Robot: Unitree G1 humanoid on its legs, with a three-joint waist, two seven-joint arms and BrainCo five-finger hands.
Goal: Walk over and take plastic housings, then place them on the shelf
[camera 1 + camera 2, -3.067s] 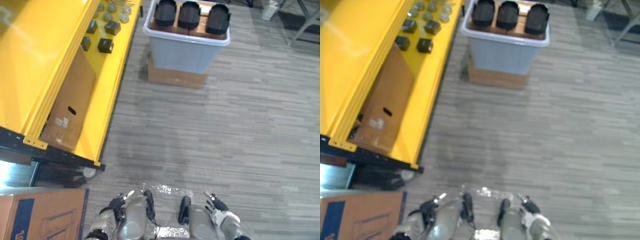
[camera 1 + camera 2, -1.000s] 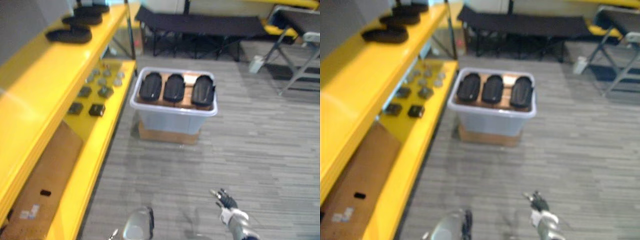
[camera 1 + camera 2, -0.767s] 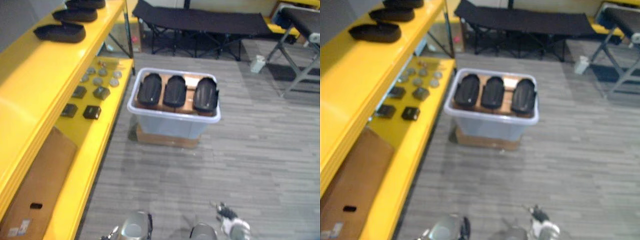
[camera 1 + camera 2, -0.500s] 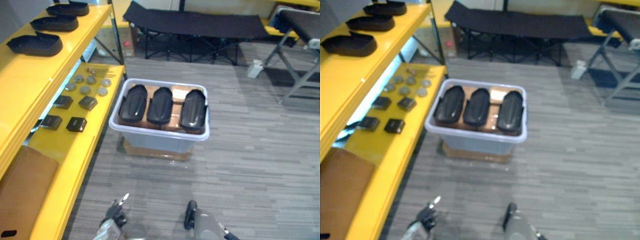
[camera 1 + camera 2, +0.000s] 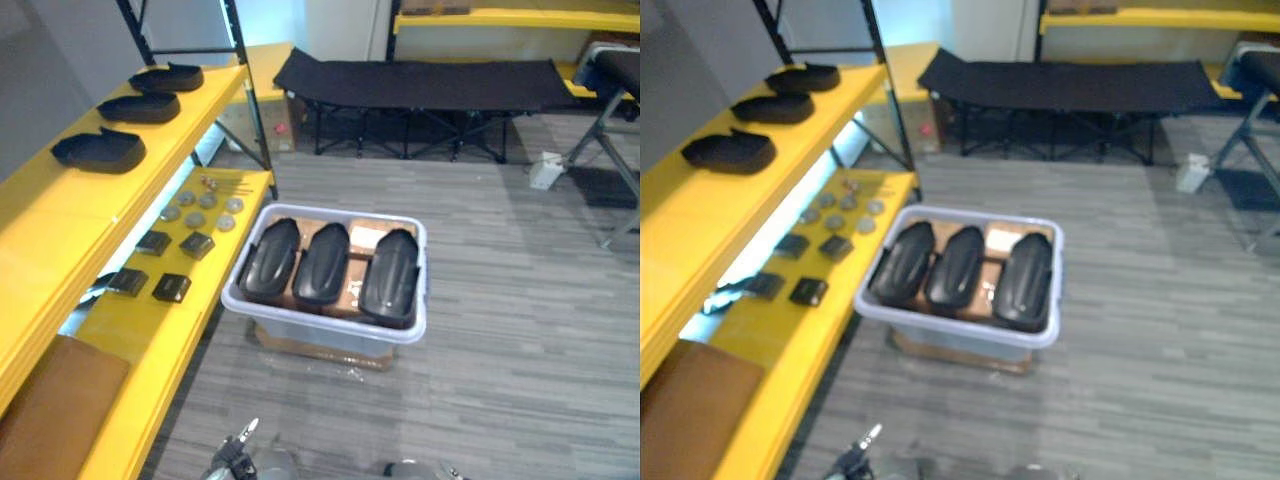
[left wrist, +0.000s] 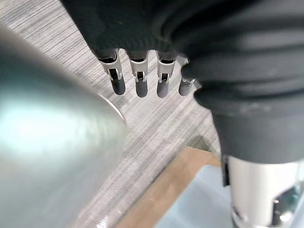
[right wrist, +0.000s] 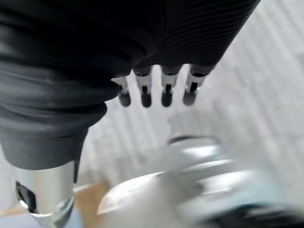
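Observation:
Three black plastic housings (image 5: 325, 265) lie side by side in a pale grey bin (image 5: 322, 327) on the floor ahead. Three more black housings (image 5: 98, 150) rest in a row on the upper board of the yellow shelf (image 5: 60, 225) at my left. My left hand (image 6: 137, 81) hangs low with straight fingers and holds nothing; its fingertips (image 5: 237, 455) peek in at the lower edge of the left eye view. My right hand (image 7: 166, 91) also hangs over the floor, fingers straight and empty. Both hands are well short of the bin.
The bin stands on a flat cardboard box (image 5: 310, 348). Small dark blocks (image 5: 172, 287) and round discs (image 5: 195, 212) lie on the lower yellow board, with a brown cardboard sheet (image 5: 50, 400) nearer me. A black folding cot (image 5: 420, 85) stands behind the bin.
The whole picture has shifted as the camera moved: the bin now sits lower and closer to the middle, and more of the shelf's upper board shows. The housings have not moved.

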